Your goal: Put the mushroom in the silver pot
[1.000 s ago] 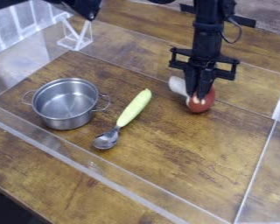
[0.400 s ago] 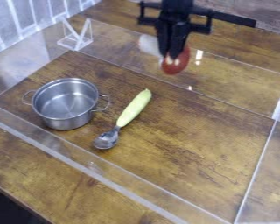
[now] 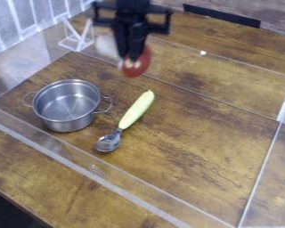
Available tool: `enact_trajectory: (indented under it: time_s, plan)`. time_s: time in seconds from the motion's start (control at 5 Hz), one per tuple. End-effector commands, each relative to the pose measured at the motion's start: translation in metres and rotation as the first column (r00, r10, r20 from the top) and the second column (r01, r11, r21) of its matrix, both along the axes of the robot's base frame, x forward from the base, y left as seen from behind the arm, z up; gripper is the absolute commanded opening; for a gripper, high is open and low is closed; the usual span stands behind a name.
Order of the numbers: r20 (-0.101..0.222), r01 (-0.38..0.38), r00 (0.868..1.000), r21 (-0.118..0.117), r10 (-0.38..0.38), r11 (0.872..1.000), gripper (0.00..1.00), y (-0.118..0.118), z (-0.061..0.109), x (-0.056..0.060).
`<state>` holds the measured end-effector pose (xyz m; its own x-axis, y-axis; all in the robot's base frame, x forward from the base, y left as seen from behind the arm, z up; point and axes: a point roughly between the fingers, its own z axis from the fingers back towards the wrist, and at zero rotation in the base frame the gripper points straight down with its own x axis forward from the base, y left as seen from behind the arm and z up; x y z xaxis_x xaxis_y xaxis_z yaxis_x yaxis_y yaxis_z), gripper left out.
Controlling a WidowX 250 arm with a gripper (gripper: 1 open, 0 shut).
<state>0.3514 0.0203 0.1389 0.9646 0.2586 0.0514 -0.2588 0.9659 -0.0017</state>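
Camera view — gripper (image 3: 134,61) clenched on the mushroom (image 3: 135,62), now lifted off the table and carried leftward — closer to the silver pot (image 3: 67,104), not yet above it.

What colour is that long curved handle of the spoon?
Yellow-green handle, seen clearly in the camera view.

place: lab test bench | evidence: wooden tabletop (image 3: 192,142), clear acrylic barrier walls (image 3: 61,165)

Yellow-green spoon handle (image 3: 136,109), metal spoon (image 3: 109,140) bowl joined to its lower end, wooden table (image 3: 205,151)
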Motion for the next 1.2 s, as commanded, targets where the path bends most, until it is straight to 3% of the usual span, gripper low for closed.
enact_trajectory:
  time_s: [0.0,0.4,0.6,1.0]
  plan:
    - [0.076,-0.079,0.994,0.023,0.077,0.997,0.00,0.025,0.024,-0.024]
    - [0.066,-0.151,0.987,0.037,0.149,0.988,0.00,0.052,0.020,-0.045]
    - [0.062,-0.176,0.983,0.041,0.173,0.984,0.00,0.062,0.015,-0.049]
    - [0.050,-0.222,0.974,0.041,0.220,0.974,0.00,0.076,0.004,-0.048]
